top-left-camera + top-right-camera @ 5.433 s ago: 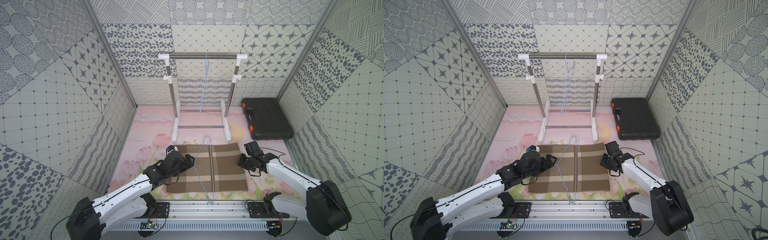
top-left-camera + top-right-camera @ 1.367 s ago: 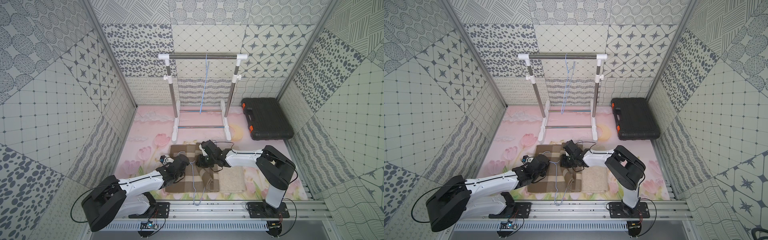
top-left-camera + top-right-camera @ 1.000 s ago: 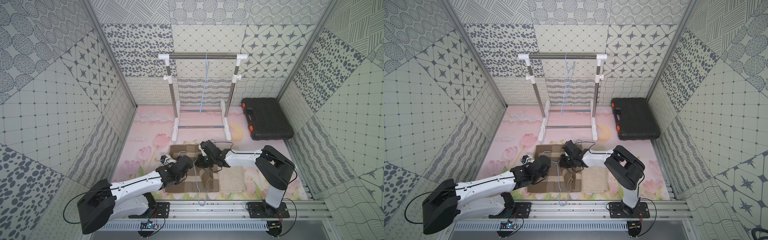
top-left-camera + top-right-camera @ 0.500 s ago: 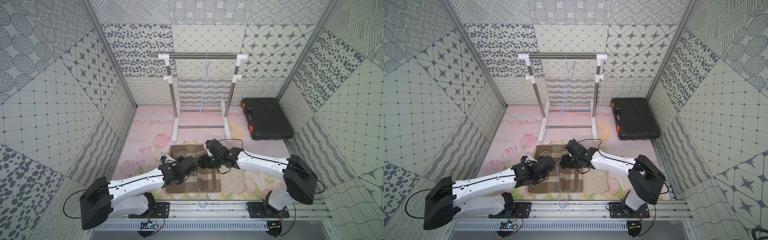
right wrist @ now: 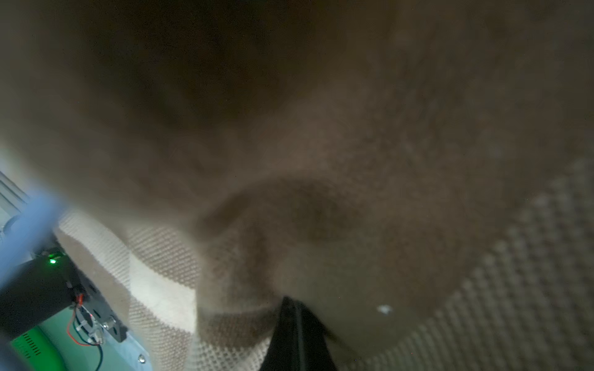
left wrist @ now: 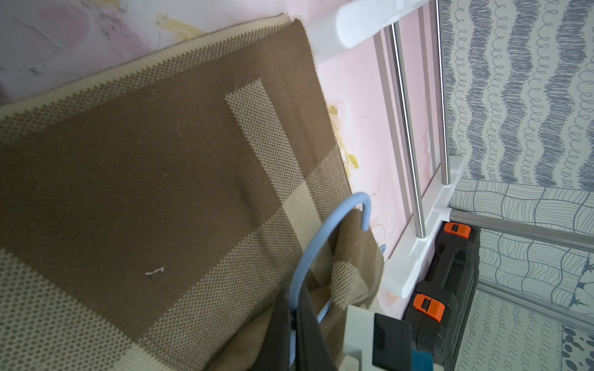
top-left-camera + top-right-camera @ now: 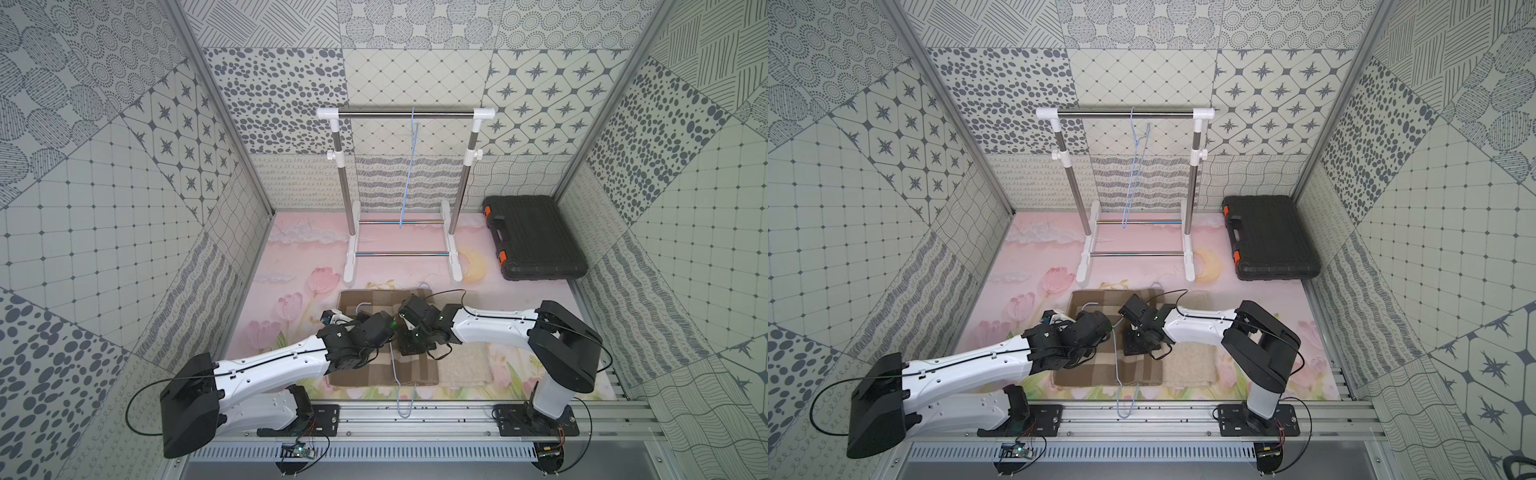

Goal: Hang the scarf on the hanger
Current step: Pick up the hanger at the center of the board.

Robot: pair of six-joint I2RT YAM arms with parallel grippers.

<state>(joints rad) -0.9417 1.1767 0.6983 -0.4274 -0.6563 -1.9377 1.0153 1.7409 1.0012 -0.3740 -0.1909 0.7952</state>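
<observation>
The brown and beige checked knitted scarf (image 7: 415,368) is lying folded on the pink flowered worktop (image 7: 291,266), in the middle and close to its near edge. The thin light blue wire hanger (image 7: 1119,386) is lying across the scarf, and one end of it is reaching past the near edge. In the left wrist view, the left gripper (image 6: 292,305) is pressing its jaws together on the wire just under the hook. In the right wrist view, the right gripper (image 5: 294,308) is keeping its jaws together, pinching a fold of the scarf. The cloth is covering most of this view. The white and steel clothes rack (image 7: 405,113) is standing at the far edge, carrying a second blue hanger (image 7: 409,174). A black plastic case (image 7: 536,237) is lying in the far right corner.
</observation>
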